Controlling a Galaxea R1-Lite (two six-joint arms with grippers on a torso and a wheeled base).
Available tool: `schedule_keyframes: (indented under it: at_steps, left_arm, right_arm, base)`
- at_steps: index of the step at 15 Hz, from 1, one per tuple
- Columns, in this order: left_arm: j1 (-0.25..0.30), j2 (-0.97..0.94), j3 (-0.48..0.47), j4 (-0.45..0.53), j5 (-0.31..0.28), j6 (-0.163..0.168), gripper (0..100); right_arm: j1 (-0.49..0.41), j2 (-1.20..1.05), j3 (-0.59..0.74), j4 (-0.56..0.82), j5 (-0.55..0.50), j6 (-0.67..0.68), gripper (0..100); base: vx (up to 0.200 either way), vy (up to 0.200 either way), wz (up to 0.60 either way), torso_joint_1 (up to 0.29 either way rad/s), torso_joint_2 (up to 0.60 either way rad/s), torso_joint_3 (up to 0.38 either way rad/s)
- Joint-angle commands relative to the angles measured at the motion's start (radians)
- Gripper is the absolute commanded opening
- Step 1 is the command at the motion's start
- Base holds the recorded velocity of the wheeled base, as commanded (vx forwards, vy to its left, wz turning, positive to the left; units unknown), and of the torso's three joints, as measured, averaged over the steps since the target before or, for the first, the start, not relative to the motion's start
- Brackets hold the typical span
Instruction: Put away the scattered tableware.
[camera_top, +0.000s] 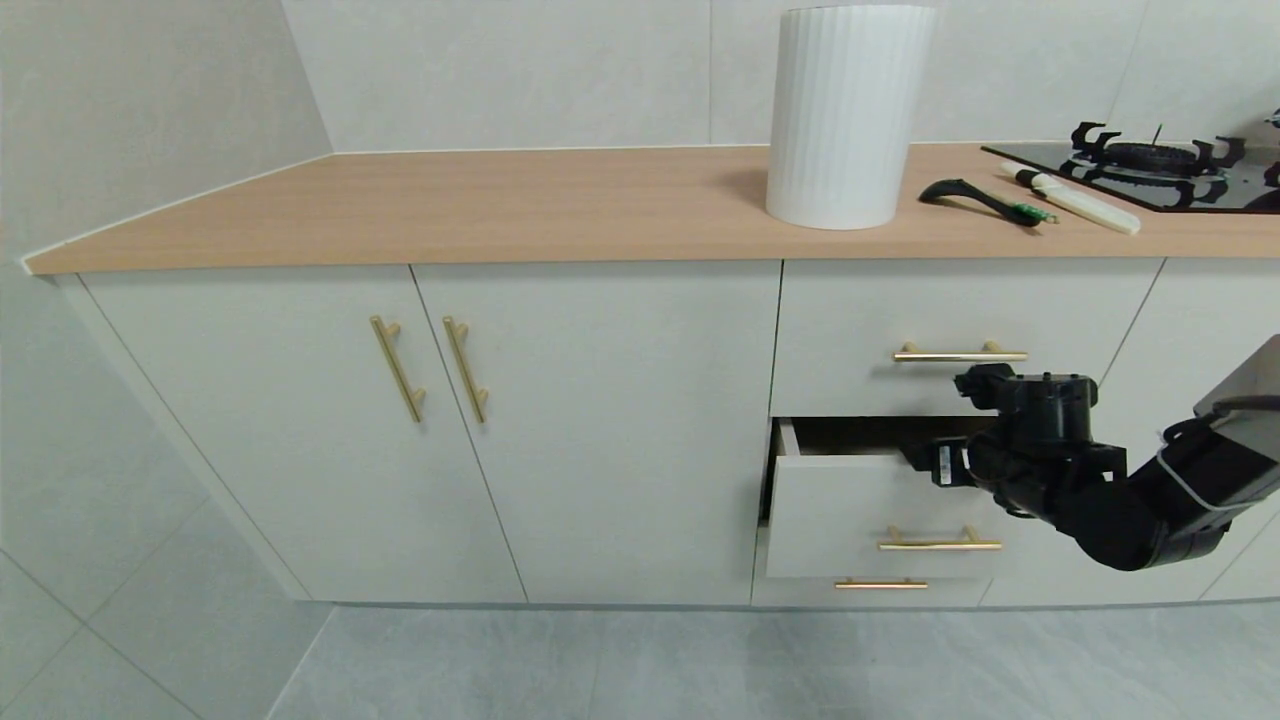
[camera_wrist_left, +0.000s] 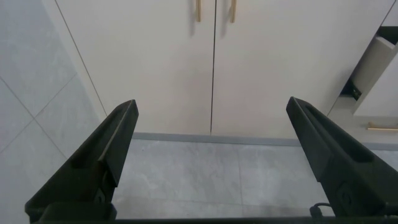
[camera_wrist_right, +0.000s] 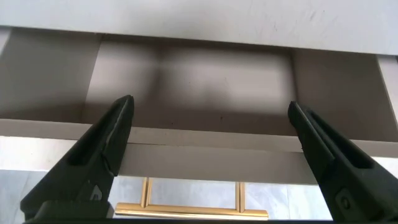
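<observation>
Partly off-frame stove (camera_top: 1150, 188); black utensil (camera_top: 975, 198) type unclear.

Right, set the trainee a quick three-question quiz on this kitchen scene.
1. True or false: the middle drawer is pulled open.
2. The right gripper is: A) on the top drawer's handle; B) open, at the middle drawer's opening; C) at the cupboard doors.
3. What lies on the counter between the black utensil and the stove?
Key: 1 true; 2 B; 3 the white utensil.
</observation>
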Motion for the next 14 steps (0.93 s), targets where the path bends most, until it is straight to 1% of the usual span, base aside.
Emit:
schedule_keyframes:
  at_steps: [1, 2, 6, 9, 12, 14]
  left_arm:
    - [0.000, 0.000, 0.000, 0.000, 0.000, 0.000, 100]
    - [0.000, 0.000, 0.000, 0.000, 0.000, 0.000, 100]
    - [0.000, 0.000, 0.000, 0.000, 0.000, -0.002, 100]
    - [0.000, 0.000, 0.000, 0.000, 0.000, 0.000, 100]
    - [0.000, 0.000, 0.000, 0.000, 0.000, 0.000, 100]
    - [0.000, 0.000, 0.000, 0.000, 0.000, 0.000, 100]
  right_arm:
    - [0.000, -0.013, 0.011, 0.016, 0.001, -0.003, 100]
    - [0.000, -0.019, 0.014, 0.027, 0.001, -0.005, 100]
    - [0.003, -0.093, 0.014, 0.171, 0.009, -0.006, 100]
    - [0.005, -0.153, 0.011, 0.309, 0.062, -0.008, 100]
    - [0.011, -0.213, 0.006, 0.439, 0.090, -0.016, 100]
    - [0.011, -0.240, 0.006, 0.501, 0.096, -0.046, 100]
  base:
    - [0.000, 0.000, 0.00, 0.000, 0.00, 0.000]
    - [0.000, 0.000, 0.00, 0.000, 0.00, 0.000]
    - [0.000, 0.000, 0.00, 0.000, 0.00, 0.000]
    - [0.000, 0.000, 0.00, 0.000, 0.00, 0.000]
    - [0.000, 0.000, 0.00, 0.000, 0.00, 0.000]
    - [0.000, 0.000, 0.00, 0.000, 0.00, 0.000]
